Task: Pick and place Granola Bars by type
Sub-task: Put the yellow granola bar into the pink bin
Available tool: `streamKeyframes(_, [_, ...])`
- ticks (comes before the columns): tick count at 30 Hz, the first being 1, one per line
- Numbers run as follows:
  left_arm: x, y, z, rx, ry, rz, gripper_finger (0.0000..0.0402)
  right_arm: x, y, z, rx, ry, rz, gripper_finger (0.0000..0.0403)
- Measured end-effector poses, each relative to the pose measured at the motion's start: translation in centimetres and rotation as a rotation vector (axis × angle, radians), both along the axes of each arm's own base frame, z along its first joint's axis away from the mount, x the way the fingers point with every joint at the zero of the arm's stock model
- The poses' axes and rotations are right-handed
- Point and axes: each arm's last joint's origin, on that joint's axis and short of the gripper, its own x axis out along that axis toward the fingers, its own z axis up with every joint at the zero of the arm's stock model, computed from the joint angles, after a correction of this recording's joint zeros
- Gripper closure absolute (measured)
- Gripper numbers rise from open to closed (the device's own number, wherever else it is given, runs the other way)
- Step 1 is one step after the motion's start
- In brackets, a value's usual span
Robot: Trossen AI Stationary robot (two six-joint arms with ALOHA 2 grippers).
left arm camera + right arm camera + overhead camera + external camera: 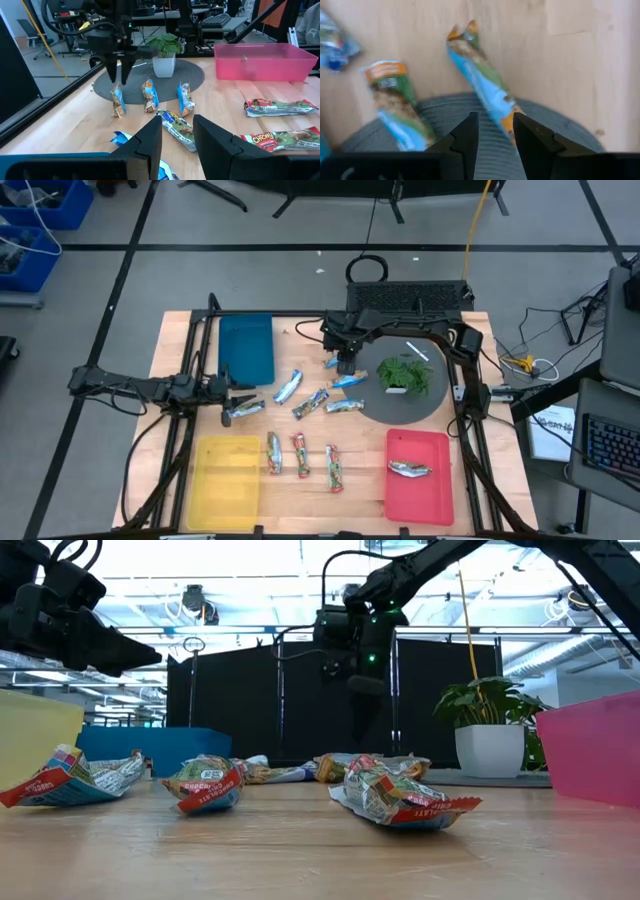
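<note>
Your landmark is the round grey woven mat [405, 395], which carries a small green plant in a white pot [402, 374]. The shiny foil-wrapped granola bars [312, 403] lie crinkled on the pale wooden surface [175, 340] beside the mat: silver-blue and silver-orange ones cluster just off its edge toward the left arm, with one orange-tipped blue bar [482, 80] overlapping that rim. Three red-green bars [300, 455] sit in a row farther from the mat, between a flat yellow tray [226, 476] and a red tray [440, 490], and one more bar [409, 470] rests inside the red tray. A dark blue tray [246, 348] lies beyond the cluster.

Your right hand [345, 364] hangs above the overlapping bar, fingers narrowly parted and empty. Your left hand [244, 401] sits well off the mat, past the cluster, with a silver-blue bar [243, 410] below its fingertips; they do not grip it.
</note>
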Motion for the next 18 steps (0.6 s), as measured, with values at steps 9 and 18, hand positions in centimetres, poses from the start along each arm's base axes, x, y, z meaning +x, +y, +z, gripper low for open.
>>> streamKeyframes(9, [0.0,0.0,0.0,-0.001,0.000,0.000,0.0284,1.0,-0.1,-3.2,0.024,0.039,0.000,0.0286])
streamKeyframes(18, [0.0,0.0,0.0,0.003,0.001,0.000,0.0284,1.1,0.2,-3.3,0.002,0.046,0.021,0.0327])
